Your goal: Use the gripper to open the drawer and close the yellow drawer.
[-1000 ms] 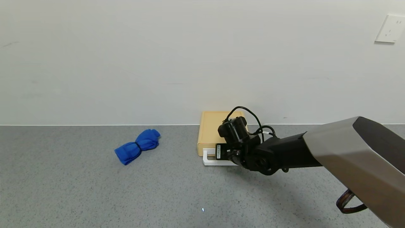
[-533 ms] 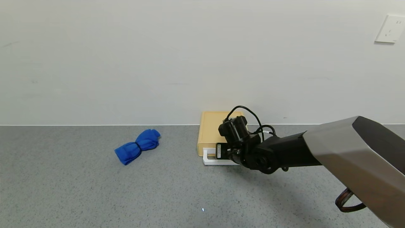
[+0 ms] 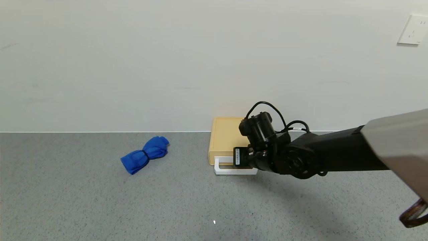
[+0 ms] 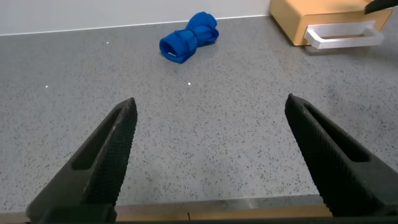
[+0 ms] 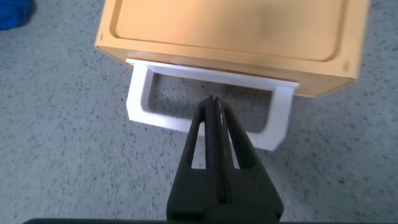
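The pale-yellow drawer unit (image 3: pixel 224 139) stands against the back wall, its white loop handle (image 3: pixel 221 171) facing me. My right gripper (image 3: pixel 245 164) hangs at the handle's right part. In the right wrist view the drawer (image 5: pixel 230 28) looks pushed in, and the right gripper (image 5: pixel 213 101) is shut, empty, its tips over the opening of the handle (image 5: pixel 142 102). I cannot tell whether they touch it. My left gripper (image 4: pixel 211 102) is open and empty, well above the table's near edge; it is out of the head view. The drawer (image 4: pixel 298 18) also shows far off in the left wrist view.
A blue bundled cloth (image 3: pixel 145 153) lies on the grey speckled table (image 3: pixel 100 201), left of the drawer; it also shows in the left wrist view (image 4: pixel 188 37). A white wall socket (image 3: pixel 410 30) sits high at the right. The wall runs right behind the drawer.
My right arm has shifted a little to the right and risen slightly along the handle. The drawer, handle and cloth have not moved.
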Robot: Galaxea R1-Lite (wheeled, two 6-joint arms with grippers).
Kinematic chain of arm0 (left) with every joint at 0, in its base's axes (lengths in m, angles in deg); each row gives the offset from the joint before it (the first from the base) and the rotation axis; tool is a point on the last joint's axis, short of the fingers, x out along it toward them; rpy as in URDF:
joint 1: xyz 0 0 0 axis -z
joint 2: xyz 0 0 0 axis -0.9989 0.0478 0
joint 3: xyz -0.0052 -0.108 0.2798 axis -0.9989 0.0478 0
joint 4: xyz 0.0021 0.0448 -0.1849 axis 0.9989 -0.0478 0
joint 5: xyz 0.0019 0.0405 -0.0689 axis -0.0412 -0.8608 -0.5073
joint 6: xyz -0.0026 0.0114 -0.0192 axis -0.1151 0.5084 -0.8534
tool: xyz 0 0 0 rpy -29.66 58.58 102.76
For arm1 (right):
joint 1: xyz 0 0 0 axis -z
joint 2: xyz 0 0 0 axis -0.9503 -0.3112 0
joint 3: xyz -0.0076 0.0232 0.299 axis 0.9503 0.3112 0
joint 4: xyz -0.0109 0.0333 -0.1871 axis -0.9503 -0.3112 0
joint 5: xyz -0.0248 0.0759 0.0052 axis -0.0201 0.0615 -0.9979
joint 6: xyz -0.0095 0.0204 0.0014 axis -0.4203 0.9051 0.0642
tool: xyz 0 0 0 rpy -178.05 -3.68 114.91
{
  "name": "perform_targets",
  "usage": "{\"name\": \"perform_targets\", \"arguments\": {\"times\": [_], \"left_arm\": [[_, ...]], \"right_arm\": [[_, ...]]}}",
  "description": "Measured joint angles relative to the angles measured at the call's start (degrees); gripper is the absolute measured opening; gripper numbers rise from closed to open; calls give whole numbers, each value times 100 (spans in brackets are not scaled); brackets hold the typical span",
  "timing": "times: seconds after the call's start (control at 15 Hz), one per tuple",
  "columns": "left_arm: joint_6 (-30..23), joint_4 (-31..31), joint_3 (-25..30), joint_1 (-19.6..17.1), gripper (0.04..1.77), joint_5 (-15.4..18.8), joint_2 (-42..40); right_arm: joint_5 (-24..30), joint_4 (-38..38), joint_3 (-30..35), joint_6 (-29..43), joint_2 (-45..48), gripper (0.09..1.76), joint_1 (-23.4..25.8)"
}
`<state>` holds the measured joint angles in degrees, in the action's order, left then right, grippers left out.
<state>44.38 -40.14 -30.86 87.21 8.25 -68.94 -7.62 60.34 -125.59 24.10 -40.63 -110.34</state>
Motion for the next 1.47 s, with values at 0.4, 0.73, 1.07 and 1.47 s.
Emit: {"name": "perform_targets", "arguments": {"times": [0.4,0.73,1.07,1.47], "left_arm": [[-2,0,0,-2,172,0,0],[-41,-2,0,0,172,-4,0],[-52,-2,0,-2,172,-6,0],[-46,0,0,-2,172,-6,0]], "right_arm": [[1874,-93,1369,-1284,1894,11,614],[3106,-111,2676,-2766,3313,12,1541],[3089,-13,3561,-2805,4039,89,1913],[2864,-30,4284,-2782,5250,133,2693]]}}
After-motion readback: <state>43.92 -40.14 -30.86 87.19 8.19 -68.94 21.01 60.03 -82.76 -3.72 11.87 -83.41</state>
